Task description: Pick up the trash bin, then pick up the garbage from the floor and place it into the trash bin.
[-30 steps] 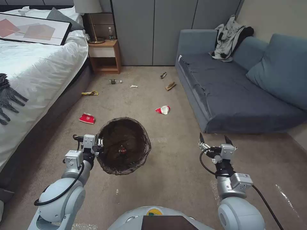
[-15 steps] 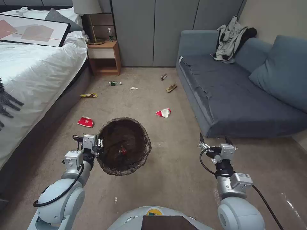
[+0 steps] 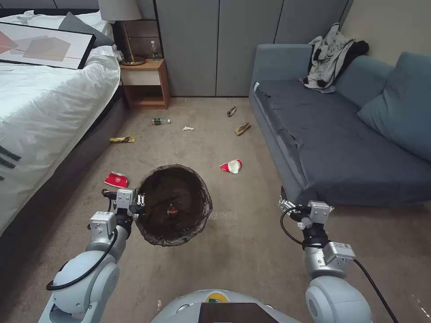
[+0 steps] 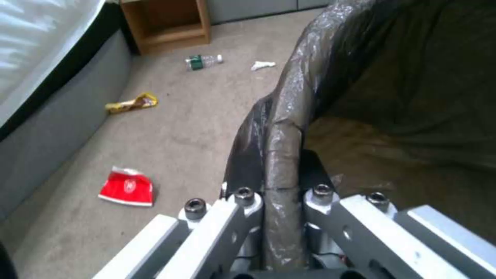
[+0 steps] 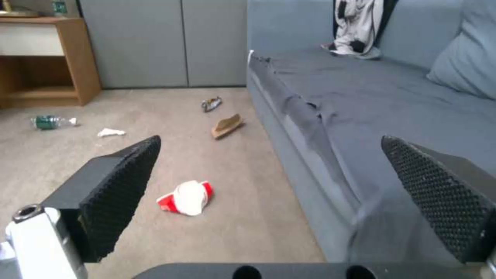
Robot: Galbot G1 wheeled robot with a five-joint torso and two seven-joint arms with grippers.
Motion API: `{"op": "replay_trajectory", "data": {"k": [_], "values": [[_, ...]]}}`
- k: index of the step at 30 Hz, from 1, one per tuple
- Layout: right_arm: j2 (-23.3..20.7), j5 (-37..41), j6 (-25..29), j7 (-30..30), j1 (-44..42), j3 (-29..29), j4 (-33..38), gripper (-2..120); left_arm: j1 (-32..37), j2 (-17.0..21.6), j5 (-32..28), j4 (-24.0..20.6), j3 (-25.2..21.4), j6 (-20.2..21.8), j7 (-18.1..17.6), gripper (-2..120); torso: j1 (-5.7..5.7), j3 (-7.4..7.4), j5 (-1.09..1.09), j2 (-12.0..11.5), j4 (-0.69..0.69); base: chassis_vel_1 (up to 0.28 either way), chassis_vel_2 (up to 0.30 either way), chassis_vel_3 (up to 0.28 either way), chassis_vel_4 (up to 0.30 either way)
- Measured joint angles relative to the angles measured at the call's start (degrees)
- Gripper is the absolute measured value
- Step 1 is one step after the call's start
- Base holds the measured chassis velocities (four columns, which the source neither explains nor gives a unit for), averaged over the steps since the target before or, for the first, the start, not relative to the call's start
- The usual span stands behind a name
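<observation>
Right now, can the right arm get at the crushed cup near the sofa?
Probably yes. The right gripper has its jaws open and holds nothing, and bare floor lies between it and the crushed cup. The cup is ahead, so the arm would likely need to reach down and forward.
</observation>
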Motion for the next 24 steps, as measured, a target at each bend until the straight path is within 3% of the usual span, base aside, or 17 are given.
{"op": "replay_trajectory", "data": {"k": [24], "values": [[0.0,0.0,0.1,0.0,0.1,0.0,-0.4,100,-0.3,0.0,0.0,0.2,0.2,0.1,0.1,3,0.0,0.0,0.0,0.0,-0.01,-0.121,0.12,0.118,-0.122]]}}
